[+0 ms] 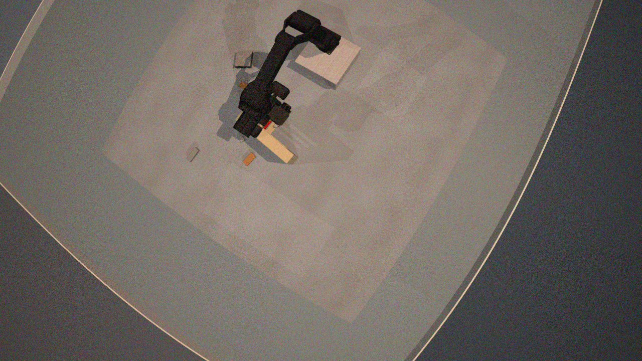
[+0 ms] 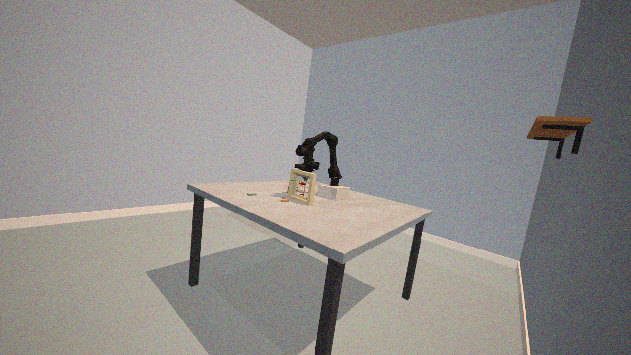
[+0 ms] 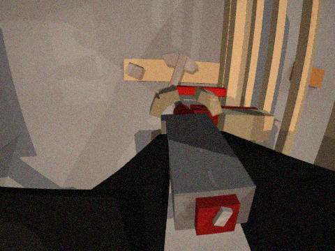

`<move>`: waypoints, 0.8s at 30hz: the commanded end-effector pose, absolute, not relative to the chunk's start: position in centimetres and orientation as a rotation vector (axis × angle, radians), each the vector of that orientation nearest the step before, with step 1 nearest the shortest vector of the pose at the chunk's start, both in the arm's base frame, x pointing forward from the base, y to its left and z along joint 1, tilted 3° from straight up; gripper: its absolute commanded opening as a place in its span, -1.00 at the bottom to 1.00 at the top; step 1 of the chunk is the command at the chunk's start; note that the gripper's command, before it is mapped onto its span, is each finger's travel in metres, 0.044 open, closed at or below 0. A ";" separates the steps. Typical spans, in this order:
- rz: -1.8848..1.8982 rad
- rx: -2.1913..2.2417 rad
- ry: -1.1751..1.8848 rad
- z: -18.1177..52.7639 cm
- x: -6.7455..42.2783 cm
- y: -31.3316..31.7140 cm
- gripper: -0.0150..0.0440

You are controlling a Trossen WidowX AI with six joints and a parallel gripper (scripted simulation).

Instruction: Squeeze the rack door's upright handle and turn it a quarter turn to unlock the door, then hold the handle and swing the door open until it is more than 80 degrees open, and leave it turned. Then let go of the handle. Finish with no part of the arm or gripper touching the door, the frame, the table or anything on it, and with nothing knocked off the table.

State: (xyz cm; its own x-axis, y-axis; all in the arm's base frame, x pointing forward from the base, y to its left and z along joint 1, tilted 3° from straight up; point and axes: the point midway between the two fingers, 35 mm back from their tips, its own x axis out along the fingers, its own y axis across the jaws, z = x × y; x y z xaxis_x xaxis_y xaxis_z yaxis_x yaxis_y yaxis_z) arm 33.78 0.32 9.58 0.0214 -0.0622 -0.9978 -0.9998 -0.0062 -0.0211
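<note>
The door handle (image 3: 209, 172) is upright in the wrist view, a single grey bar with a red block (image 3: 206, 223) at its end. My gripper (image 3: 191, 141) is shut on it, a black finger on either side. The tan frame (image 1: 278, 148) (image 2: 312, 192) stands on the table. Parallel tan bars (image 3: 241, 42) of the door and frame run up the right of the wrist view. The door looks lined up with the frame, but its angle is hard to tell. A red bar (image 3: 202, 91) shows beyond the handle. The arm hides most of the door from above.
An orange block (image 1: 249, 159) (image 2: 285, 200) (image 3: 317, 77) lies beyond the frame, a grey block (image 1: 192, 153) (image 2: 251, 194) farther off. A grey box (image 1: 243, 59) and a small brown piece (image 1: 243, 84) lie beside the arm. The arm's pale base block (image 1: 334, 64) (image 2: 333, 193) stands behind.
</note>
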 end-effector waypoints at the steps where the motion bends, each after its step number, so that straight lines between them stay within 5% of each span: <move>1: 1.115 -1.208 1.268 9.6 33.2 0.7 -0.44; 24: 0.791 -0.883 1.419 9.4 30.6 2.4 -0.44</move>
State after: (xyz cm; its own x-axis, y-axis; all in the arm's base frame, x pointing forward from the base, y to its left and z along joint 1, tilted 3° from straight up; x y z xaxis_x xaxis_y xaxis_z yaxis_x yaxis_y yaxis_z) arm 30.80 2.11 9.34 0.0027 -0.0622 -0.9981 -0.9104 0.4127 -0.0282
